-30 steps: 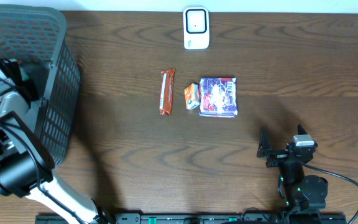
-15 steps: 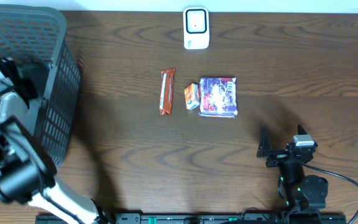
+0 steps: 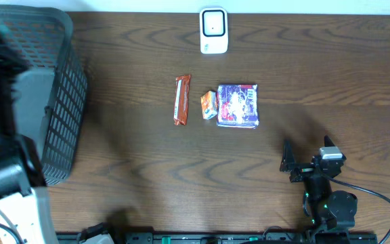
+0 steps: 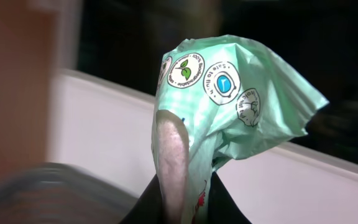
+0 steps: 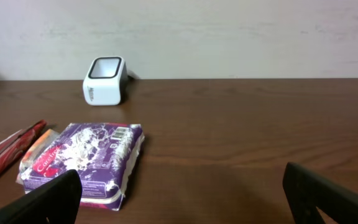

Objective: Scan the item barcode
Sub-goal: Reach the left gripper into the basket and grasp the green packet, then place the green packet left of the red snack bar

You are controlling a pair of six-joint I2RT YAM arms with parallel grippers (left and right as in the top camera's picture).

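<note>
We see our left gripper (image 4: 180,190) clamped on a crumpled mint-green packet (image 4: 235,99), while our right gripper (image 5: 185,196) sits low over the wooden table (image 5: 241,124), fingers spread wide apart.

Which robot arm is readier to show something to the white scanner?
Left. The left gripper has its jaws pinched on a green packet, ready to carry to the scanner. The right gripper sits open and empty.

Black cabled right arm (image 3: 327,203); blurry left arm (image 3: 9,177) seemingly black-and-white
</note>
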